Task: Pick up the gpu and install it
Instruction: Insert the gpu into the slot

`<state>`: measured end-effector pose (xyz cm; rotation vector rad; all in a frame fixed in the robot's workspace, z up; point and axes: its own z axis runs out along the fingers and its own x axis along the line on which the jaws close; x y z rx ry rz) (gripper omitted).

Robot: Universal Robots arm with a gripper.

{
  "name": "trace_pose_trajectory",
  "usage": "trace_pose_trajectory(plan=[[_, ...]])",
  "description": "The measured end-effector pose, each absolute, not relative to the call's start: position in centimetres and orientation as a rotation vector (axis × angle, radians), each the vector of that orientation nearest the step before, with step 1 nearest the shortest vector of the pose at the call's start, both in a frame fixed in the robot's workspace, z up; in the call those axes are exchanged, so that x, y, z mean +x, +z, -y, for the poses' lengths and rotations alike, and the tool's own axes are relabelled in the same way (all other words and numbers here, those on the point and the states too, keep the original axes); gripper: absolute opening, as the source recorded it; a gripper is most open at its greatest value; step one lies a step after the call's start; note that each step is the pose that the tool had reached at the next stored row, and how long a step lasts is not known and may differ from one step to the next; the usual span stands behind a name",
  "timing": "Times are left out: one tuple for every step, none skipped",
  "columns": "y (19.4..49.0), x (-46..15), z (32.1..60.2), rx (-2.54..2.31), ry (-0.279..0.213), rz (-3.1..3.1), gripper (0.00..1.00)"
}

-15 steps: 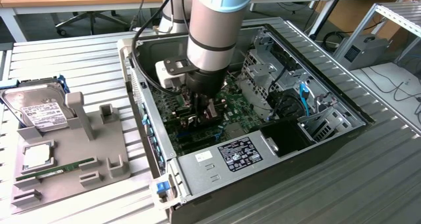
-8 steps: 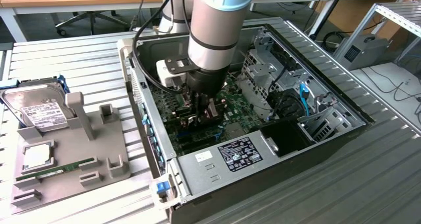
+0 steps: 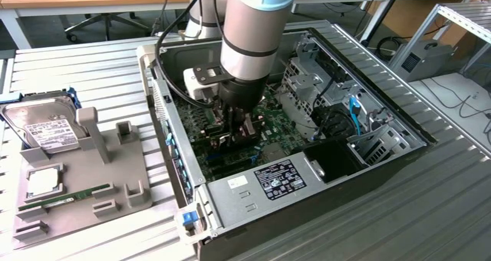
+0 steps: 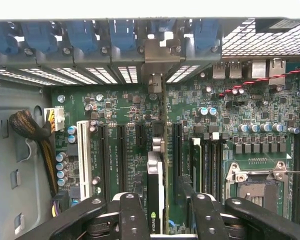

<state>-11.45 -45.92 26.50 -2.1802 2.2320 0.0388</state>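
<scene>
The gpu stands edge-on in the green motherboard, its black face with a small logo turned to one side. Its silver end bracket sits against the rear slot openings of the case. My gripper straddles the card. One black finger is close against the black face, and the other finger stands off with a gap showing board between it and the card. In the exterior view the gripper reaches straight down into the open computer case, low over the motherboard.
Blue slot clips line the case's rear wall. A drive cage and cables crowd the case on the exterior view's right. Outside, a grey fixture holds a hard drive and a RAM stick.
</scene>
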Motion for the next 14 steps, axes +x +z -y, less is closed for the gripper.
trace_pose_trajectory(plan=[[26.50, -11.44, 45.93, -2.180, 0.039, -2.232, 0.40], [26.51, -11.43, 45.93, -2.180, 0.039, -2.232, 0.40], [26.51, -11.43, 45.93, -2.180, 0.039, -2.232, 0.40], [26.51, -11.43, 45.93, -2.180, 0.039, -2.232, 0.40], [26.51, -11.43, 45.92, -2.180, 0.039, -2.232, 0.40], [26.51, -11.43, 45.92, -2.180, 0.039, -2.232, 0.40], [26.51, -11.42, 45.93, -2.180, 0.039, -2.232, 0.40], [26.51, -11.43, 45.93, -2.180, 0.039, -2.232, 0.40], [26.51, -11.43, 45.93, -2.180, 0.039, -2.232, 0.40], [26.51, -11.43, 45.92, -2.180, 0.039, -2.232, 0.40], [26.51, -11.43, 45.93, -2.180, 0.039, -2.232, 0.38], [26.51, -11.43, 45.93, -2.180, 0.039, -2.232, 0.38], [26.51, -11.43, 45.92, -2.181, 0.039, -2.232, 0.32], [26.51, -11.43, 45.93, -2.180, 0.039, -2.232, 0.27]])
